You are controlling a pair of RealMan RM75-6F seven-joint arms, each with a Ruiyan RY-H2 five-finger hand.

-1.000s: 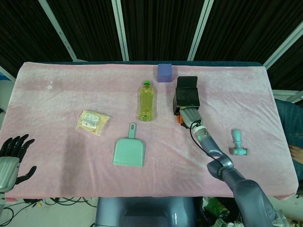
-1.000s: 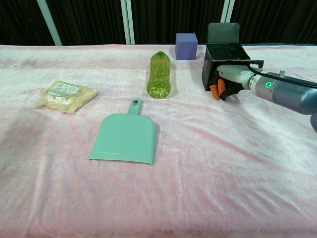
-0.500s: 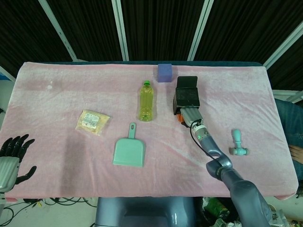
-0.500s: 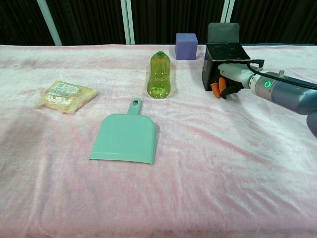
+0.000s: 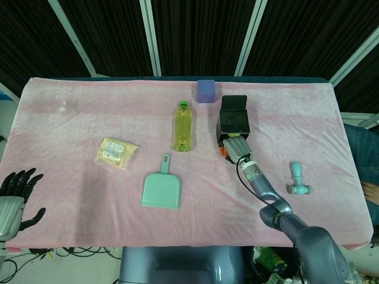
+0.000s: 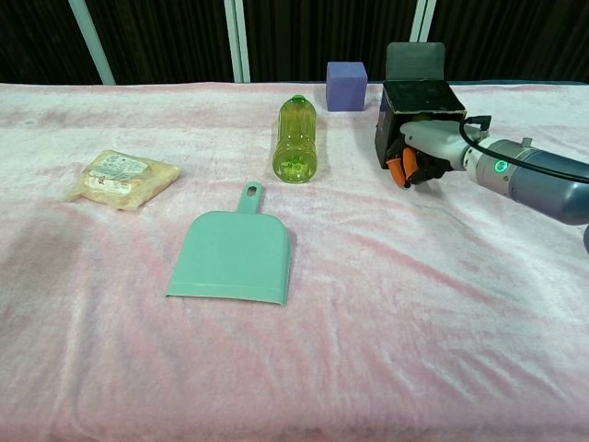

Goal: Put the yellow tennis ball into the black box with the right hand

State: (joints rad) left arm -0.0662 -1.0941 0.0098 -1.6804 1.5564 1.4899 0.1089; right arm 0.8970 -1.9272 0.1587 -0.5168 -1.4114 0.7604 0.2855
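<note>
Both hands yours: right hand [image 6: 425, 157] at black box [image 6: 419, 106] near side, finger state unclear; left hand [image 5: 15, 198] fingers apart, bench [image 5: 71, 118] near-left edge.

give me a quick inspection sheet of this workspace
surface: pink cloth covers the table.
job's things: black box at rear centre, lid up; tennis ball partly visible by the right hand.
clutter: green bottle lying down, teal dustpan, snack packet, purple block, teal handled tool.
hands: right hand at the box's near side, fingers curled, contents unclear; left hand over the table's near-left edge, fingers apart, holding nothing.
cables: black cable along the right arm; loose cables on the floor below the table's front edge.
surroundings: dark curtain with pale poles behind.
</note>
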